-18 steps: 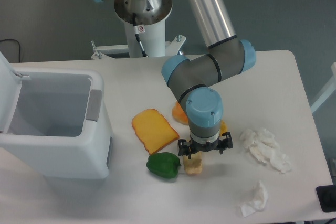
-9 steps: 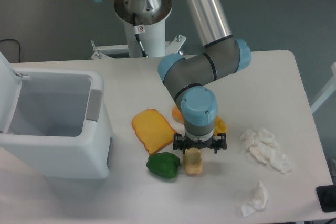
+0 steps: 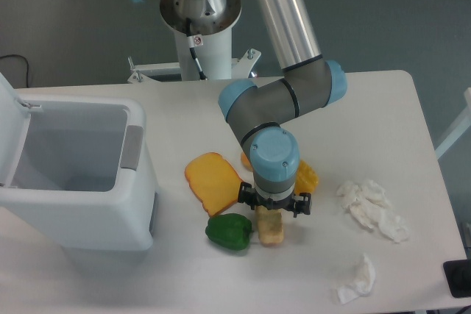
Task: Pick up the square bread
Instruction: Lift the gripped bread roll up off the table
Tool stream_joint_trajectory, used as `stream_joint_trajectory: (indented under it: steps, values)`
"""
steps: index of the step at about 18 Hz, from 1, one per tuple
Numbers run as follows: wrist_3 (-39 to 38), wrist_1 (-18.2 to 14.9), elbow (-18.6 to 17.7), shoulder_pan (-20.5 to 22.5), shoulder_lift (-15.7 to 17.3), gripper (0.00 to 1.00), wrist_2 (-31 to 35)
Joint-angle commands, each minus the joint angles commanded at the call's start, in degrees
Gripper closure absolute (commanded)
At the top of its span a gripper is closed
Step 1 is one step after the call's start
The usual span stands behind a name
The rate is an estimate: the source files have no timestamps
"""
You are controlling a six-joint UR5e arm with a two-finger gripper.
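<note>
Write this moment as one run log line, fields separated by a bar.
phase: grasp approach | gripper: above square bread, state unclear | bread: on table, beside green pepper

Bread (image 3: 271, 229) just right of pepper (image 3: 229, 231)

white bin (image 3: 81, 204), toast slice (image 3: 212, 182), green pepper (image 3: 229, 232)

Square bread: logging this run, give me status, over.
Pincer low over square bread, grip state unclear. Bread on table, not lifted. Green pepper just off its left side.
</note>
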Motion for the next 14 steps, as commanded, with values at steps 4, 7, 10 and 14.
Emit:
stream_joint_trajectory:
  steps: [4, 7, 10, 14]
  values:
    - [-0.09, 0.09, -0.09, 0.0, -0.17, 0.0, 0.0]
    - [0.09, 0.0, 0.0, 0.0, 0.0, 0.39, 0.0]
    - [0.26, -0.09, -0.09, 0.0, 0.09, 0.79, 0.0]
    - [0.61, -0.09, 0.96, 0.26, 0.61, 0.79, -0.09]
